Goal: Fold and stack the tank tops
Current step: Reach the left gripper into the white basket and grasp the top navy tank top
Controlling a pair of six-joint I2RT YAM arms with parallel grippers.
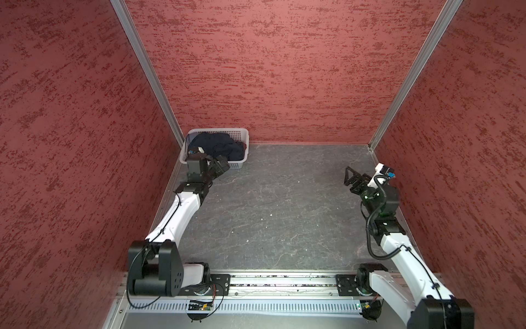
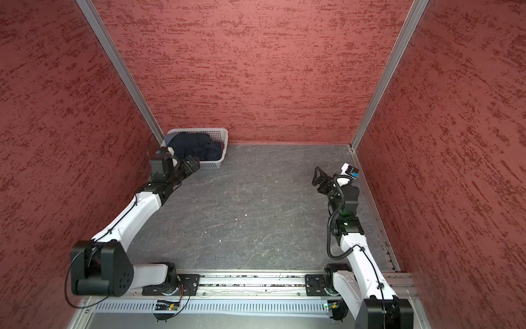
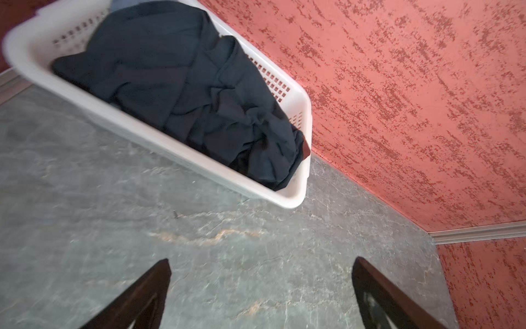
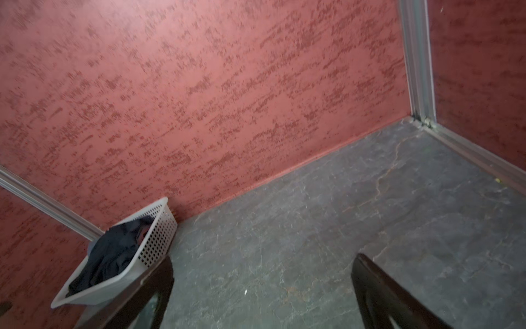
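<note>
There is one white perforated plastic basket (image 1: 242, 136) and one grey stone-patterned surface (image 1: 284, 213). The basket holds one heap of dark navy cloth (image 3: 176, 79) with one small maroon patch (image 3: 306, 148). One sliver of paler grey-blue cloth (image 3: 125, 2) shows at one end. That makes three colours of cloth, but the number of separate garments cannot be counted.

There are two white-and-black robot arms. Each carries one end effector, the left end effector (image 3: 260, 263) and the right end effector (image 4: 263, 260). Each has two dark fingers, four in all.

There are three red mottled wall panels (image 1: 270, 71), two aluminium corner posts (image 1: 148, 71) and one metal rail (image 1: 284, 282).
</note>
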